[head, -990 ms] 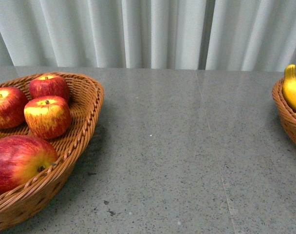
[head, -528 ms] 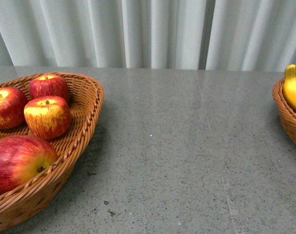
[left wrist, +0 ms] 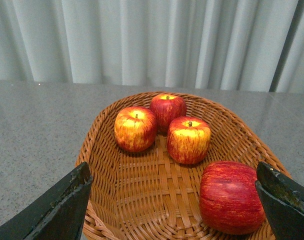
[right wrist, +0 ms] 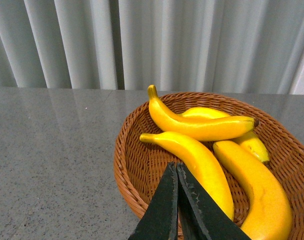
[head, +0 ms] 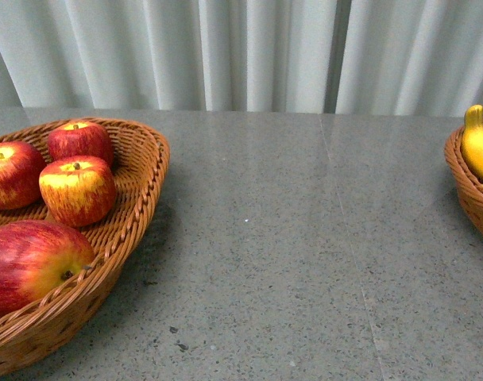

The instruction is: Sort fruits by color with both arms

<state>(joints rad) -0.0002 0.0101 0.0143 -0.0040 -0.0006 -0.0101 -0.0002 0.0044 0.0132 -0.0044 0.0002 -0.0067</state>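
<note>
Apples in left basket, bananas in right basket

The left gripper has its fingers spread wide (the right gripper is pressed closed).

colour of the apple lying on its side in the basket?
Deep red streaked with yellow: the apple, clearest in the left wrist view.
</note>
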